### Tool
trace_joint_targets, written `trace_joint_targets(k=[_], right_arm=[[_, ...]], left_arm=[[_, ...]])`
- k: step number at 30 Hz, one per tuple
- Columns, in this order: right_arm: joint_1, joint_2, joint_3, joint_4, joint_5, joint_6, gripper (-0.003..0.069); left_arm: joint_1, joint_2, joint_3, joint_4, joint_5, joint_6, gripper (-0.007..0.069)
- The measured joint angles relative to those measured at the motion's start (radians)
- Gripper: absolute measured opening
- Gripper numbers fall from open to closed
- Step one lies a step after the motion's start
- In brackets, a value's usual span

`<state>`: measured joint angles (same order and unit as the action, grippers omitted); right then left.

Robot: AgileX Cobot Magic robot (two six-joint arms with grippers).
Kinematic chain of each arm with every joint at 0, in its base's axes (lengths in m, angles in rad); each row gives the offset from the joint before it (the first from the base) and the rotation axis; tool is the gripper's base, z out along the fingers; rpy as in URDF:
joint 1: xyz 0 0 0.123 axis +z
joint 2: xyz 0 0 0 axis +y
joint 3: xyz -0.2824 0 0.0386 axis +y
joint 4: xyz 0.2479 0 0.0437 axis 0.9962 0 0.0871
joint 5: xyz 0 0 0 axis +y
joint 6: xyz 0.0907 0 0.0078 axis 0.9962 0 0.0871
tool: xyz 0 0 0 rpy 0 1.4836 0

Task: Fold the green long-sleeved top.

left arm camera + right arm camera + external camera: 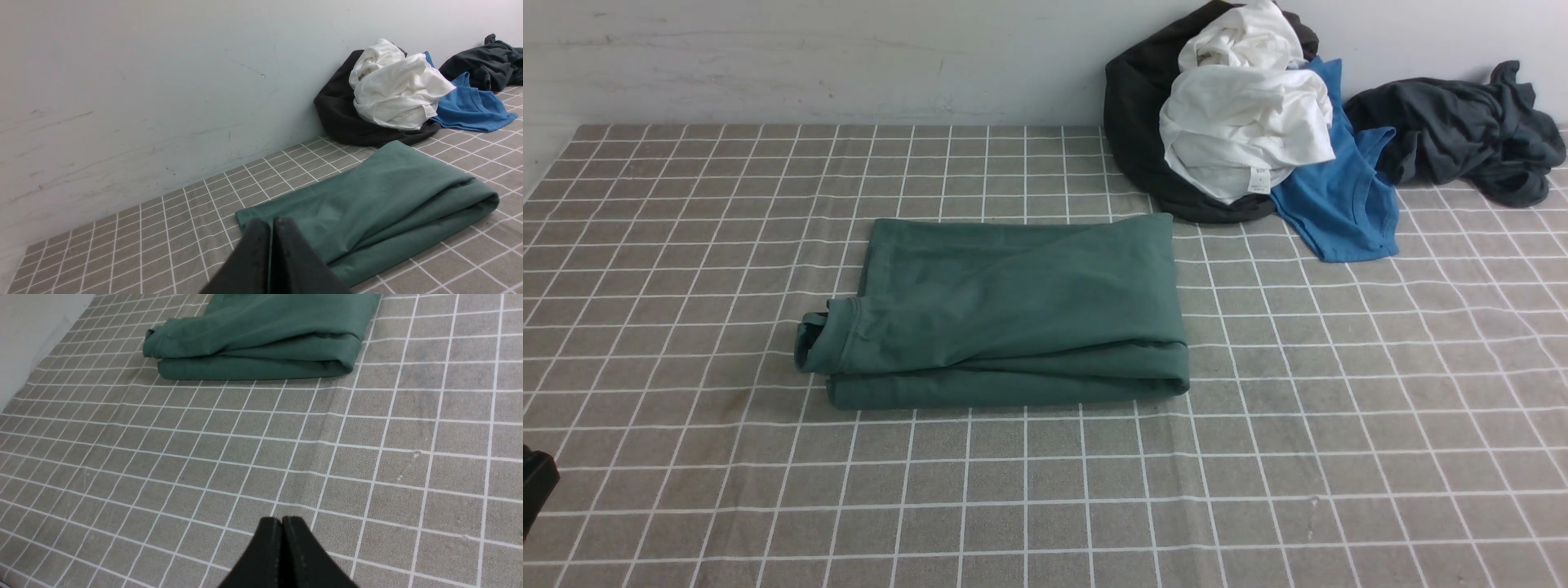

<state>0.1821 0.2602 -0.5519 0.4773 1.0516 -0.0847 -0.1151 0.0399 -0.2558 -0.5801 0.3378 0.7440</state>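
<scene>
The green long-sleeved top (1013, 314) lies folded into a thick rectangle in the middle of the checked cloth, with a rolled cuff or neck edge sticking out at its left end. It also shows in the left wrist view (367, 200) and in the right wrist view (261, 339). My left gripper (271, 222) is shut and empty, held off the cloth near the top's left end; only a dark corner of it shows at the front view's lower left edge (535, 482). My right gripper (282, 520) is shut and empty above bare cloth, well short of the top.
A pile of clothes sits against the back wall at the right: a black garment (1135, 114), a white one (1245, 122), a bright blue T-shirt (1339, 204) and a dark grey garment (1462, 131). The grey checked cloth (1339, 449) covers the table.
</scene>
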Motion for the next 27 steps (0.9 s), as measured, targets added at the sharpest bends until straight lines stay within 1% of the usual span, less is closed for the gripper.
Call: trace_joint_targets(k=[3,5,9,11,12,15,18,21,24,27], right_arm=[[-0.028,-0.020,0.003,0.000,0.014,0.000,-0.0014],[-0.071,-0.051,0.007,-0.017,0.005,-0.001,-0.0014],[-0.138,-0.092,0.007,-0.075,-0.069,-0.032,-0.0014],[-0.156,-0.097,0.009,-0.097,-0.099,-0.056,-0.0014],[-0.166,-0.100,0.009,-0.127,-0.139,-0.093,-0.0014],[-0.169,-0.100,0.009,-0.140,-0.242,-0.146,-0.0014],[-0.169,-0.101,0.010,-0.127,-0.343,-0.173,-0.0014],[-0.169,-0.121,0.032,-0.125,-0.483,-0.180,-0.0014],[-0.169,-0.159,0.115,-0.124,-0.640,-0.182,-0.0014],[-0.169,-0.204,0.259,-0.131,-0.802,-0.182,-0.0014]], left_arm=[[0.000,0.000,0.000,0.000,0.000,0.000,-0.0007],[0.000,0.000,0.000,0.000,0.000,0.000,-0.0007],[0.000,0.000,0.000,0.000,0.000,0.000,-0.0007],[0.000,0.000,0.000,0.000,0.000,0.000,-0.0007],[0.000,0.000,0.000,0.000,0.000,0.000,-0.0007],[0.000,0.000,0.000,0.000,0.000,0.000,-0.0007],[0.000,0.000,0.000,0.000,0.000,0.000,-0.0007],[0.000,0.000,0.000,0.000,0.000,0.000,-0.0007],[0.000,0.000,0.000,0.000,0.000,0.000,-0.0007],[0.000,0.000,0.000,0.000,0.000,0.000,-0.0006]])
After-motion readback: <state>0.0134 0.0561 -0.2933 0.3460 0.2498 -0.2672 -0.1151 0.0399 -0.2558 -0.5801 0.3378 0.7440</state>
